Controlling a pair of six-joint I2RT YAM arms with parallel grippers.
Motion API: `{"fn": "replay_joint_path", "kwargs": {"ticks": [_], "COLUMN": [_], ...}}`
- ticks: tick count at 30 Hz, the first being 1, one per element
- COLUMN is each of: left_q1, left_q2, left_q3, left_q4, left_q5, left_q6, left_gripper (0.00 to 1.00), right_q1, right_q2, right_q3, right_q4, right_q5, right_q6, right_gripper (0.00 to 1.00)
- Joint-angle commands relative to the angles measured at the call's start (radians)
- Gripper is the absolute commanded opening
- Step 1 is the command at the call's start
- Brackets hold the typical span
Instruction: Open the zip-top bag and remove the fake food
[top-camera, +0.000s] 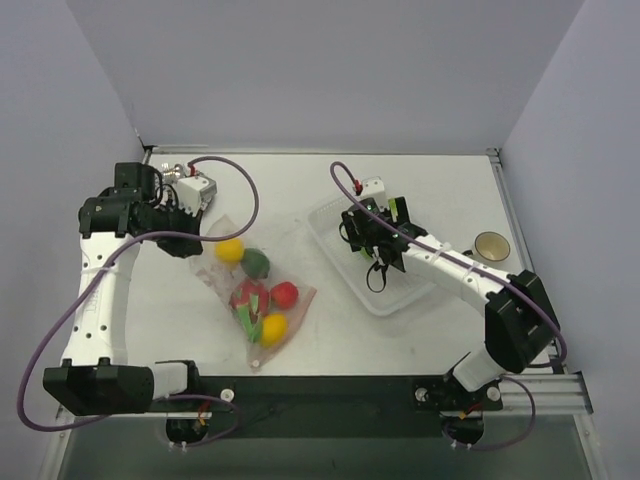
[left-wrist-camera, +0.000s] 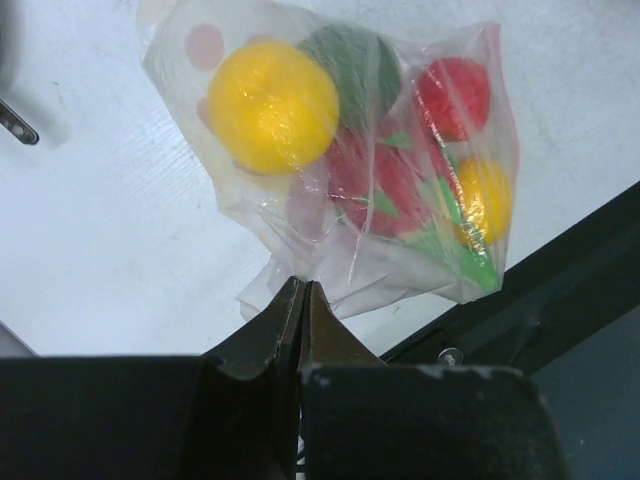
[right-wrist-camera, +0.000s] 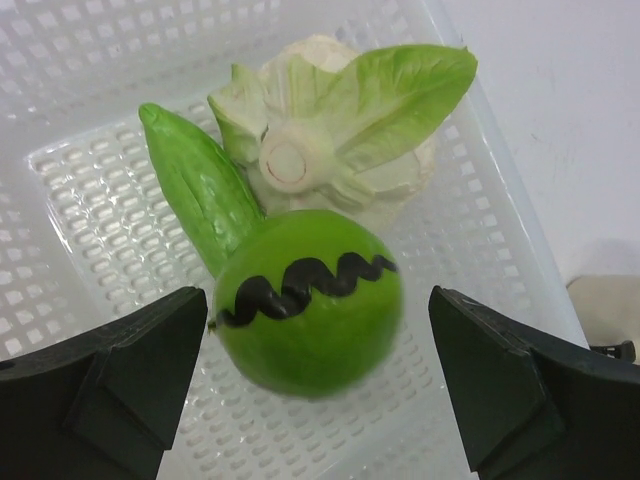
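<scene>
At 9 o'clock above the surface (top-camera: 290, 190): your left pincer (left-wrist-camera: 300, 300), jaws pressed together on a fold of the zip-top bag (left-wrist-camera: 350, 270).
Bag position: slopes down left of centre, trailing toward 5 o'clock from that pincer, its near end close to the black rail (top-camera: 330, 385).
Bag contents: fake food (left-wrist-camera: 272, 105) inside, two yellow pieces, one dark green, red ones with green bits.
Right pincer (right-wrist-camera: 318, 298): you have its fingers wide apart over the tray (right-wrist-camera: 80, 80), at 2 o'clock.
Between those fingers: round green fruit (right-wrist-camera: 310, 330) with a black squiggle, blurred, touching neither finger.
Tray, at 12 o'clock from the fruit: white cauliflower (right-wrist-camera: 300, 160) with green leaves, with the green pod (right-wrist-camera: 200, 190) just beside it.
At 3 o'clock: tan mug (top-camera: 490, 243), apart from the tray.
</scene>
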Motion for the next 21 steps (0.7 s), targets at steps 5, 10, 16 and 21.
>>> {"fn": "replay_joint_path", "kwargs": {"ticks": [5, 10, 16, 21], "left_q1": [0.145, 0.248, 0.228, 0.171], "left_q2": [-0.071, -0.005, 0.061, 0.102], "left_q3": [-0.353, -0.497, -0.64, -0.685], "left_q4": [0.187, 0.393, 0.614, 0.683], "left_q5": [-0.219, -0.334, -0.457, -0.512], "left_q6": [0.118, 0.184, 0.206, 0.183], "left_gripper": [0.0, 0.0, 0.0, 0.0], "right_q1": [0.076, 0.232, 0.452, 0.546], "right_q2": [-0.155, -0.271, -0.374, -0.27], "right_q3": [-0.024, -0.062, -0.332, -0.421], "right_q4": [-0.07, -0.073, 0.233, 0.384], "right_q5": [0.074, 0.065, -0.084, -0.215], "right_q6": [0.008, -0.032, -0.101, -0.112], "right_gripper": [1.0, 1.0, 1.0, 1.0]}}
